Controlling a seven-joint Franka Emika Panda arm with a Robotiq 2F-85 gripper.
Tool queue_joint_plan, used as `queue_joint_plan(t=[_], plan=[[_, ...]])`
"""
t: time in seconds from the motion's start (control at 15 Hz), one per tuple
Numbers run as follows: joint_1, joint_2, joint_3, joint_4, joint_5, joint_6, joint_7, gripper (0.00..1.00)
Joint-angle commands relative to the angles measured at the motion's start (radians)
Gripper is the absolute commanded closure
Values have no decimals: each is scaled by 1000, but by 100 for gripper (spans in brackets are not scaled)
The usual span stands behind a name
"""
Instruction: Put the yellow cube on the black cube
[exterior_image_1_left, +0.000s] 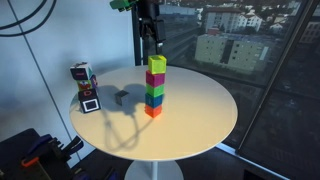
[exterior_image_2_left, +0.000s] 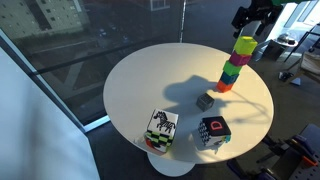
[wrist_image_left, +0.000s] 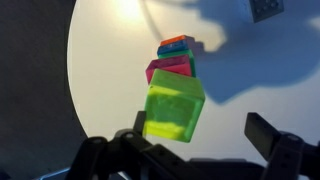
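The yellow cube (exterior_image_1_left: 157, 65) (exterior_image_2_left: 244, 45) sits on top of a stack of magenta, green, blue and orange cubes on the round white table (exterior_image_1_left: 200, 110). The black cube (exterior_image_1_left: 122, 98) (exterior_image_2_left: 205, 101) lies alone on the table beside the stack. My gripper (exterior_image_1_left: 153, 38) (exterior_image_2_left: 255, 25) hangs just above the stack. In the wrist view the gripper (wrist_image_left: 200, 128) is open. The yellow cube (wrist_image_left: 173, 110) is close to one finger, and the other finger stands well clear of it. The black cube (wrist_image_left: 267, 8) shows at the top edge.
A zebra-patterned box (exterior_image_2_left: 162, 128) and a dark multicoloured toy block (exterior_image_2_left: 213, 131) stand near the table's edge; they also show in an exterior view (exterior_image_1_left: 85, 85). Glass windows run along one side of the table.
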Motion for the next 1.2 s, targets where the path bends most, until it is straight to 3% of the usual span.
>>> queue_joint_plan(t=[0.0, 1.13], plan=[[-9, 11, -4, 19, -43, 8, 39, 0], [-10, 21, -10, -17, -108, 70, 87, 0]])
